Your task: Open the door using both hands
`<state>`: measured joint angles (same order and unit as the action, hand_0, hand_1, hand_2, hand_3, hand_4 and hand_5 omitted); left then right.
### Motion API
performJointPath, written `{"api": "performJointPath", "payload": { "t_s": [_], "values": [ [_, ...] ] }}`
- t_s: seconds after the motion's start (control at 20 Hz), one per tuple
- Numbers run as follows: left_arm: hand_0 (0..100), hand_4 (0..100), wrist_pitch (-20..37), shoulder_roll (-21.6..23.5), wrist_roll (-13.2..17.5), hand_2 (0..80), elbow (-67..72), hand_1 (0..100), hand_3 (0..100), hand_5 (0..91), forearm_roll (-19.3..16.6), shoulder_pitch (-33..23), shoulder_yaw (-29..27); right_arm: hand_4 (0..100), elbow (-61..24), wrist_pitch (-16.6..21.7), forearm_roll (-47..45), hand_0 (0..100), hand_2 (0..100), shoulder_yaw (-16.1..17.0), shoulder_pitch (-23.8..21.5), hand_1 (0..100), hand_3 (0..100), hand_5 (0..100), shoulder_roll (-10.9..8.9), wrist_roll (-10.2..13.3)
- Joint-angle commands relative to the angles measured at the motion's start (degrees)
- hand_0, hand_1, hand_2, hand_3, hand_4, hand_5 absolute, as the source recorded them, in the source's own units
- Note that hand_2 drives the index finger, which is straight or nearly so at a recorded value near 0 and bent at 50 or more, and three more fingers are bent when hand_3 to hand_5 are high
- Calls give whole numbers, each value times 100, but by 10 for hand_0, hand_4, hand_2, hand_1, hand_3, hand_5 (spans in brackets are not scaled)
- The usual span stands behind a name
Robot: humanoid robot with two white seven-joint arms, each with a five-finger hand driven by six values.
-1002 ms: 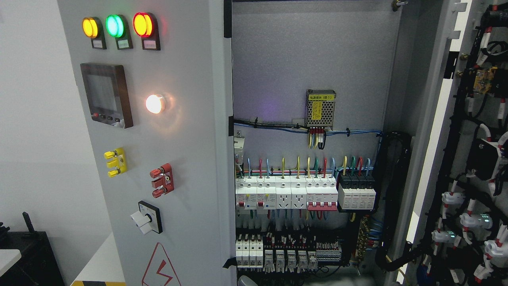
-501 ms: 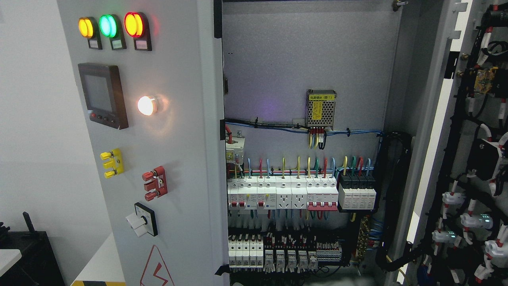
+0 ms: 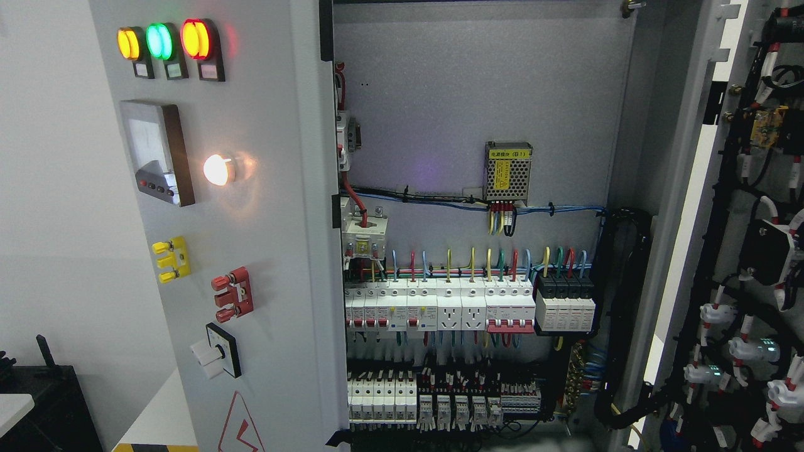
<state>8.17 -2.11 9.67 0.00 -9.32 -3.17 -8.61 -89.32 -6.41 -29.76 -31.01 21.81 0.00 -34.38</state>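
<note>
**Right door wide open, left door partly open, no hands in sight**

Two doors of the cabinet stand open. The left door (image 3: 251,251) hangs left of the breaker row (image 3: 440,307), its outer face turned toward the camera: three lamps (image 3: 164,43) at top (amber, green, red), a small screen (image 3: 158,152) beneath them, a glowing white light (image 3: 217,169), yellow and red terminal blocks, a rotary switch (image 3: 215,359) lower down. The right door (image 3: 697,207) stands right of the breaker row, its wired inner face showing at the frame edge. Between them the cabinet back panel (image 3: 477,94) is exposed, with a small power supply (image 3: 507,171) above the breaker row and more breakers below it.

Progress, as judged: task is still under way. The right door is well clear of the opening, but the left door still covers its left side. A good deal of swing on the left door remains.

Hands: neither the left nor the right hand shows in the head view, so whether fingers are apart, together or clamped on anything cannot be told.

Change from the earlier frames: the left door's edge has moved further left of the breaker row, uncovering more breakers and a red-cabled part on the left side. The door face now looks narrower, more foreshortened. The right door is unchanged.
</note>
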Motion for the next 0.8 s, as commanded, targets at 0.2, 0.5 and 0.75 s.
{"api": "performJointPath", "payload": {
  "t_s": [0.2,0.5,0.75],
  "values": [
    [0,42,17,0,-1,0,132,0,0,0,0,0,0,0,-59,17,5,0,0,-265,-28,0,0,0,43,-7],
    [0,42,17,0,-1,0,132,0,0,0,0,0,0,0,-85,26,-4,0,0,-283,-28,0,0,0,79,-7],
    [0,42,17,0,-1,0,132,0,0,0,0,0,0,0,-85,26,5,0,0,-361,-28,0,0,0,158,-7]
  ]
}}
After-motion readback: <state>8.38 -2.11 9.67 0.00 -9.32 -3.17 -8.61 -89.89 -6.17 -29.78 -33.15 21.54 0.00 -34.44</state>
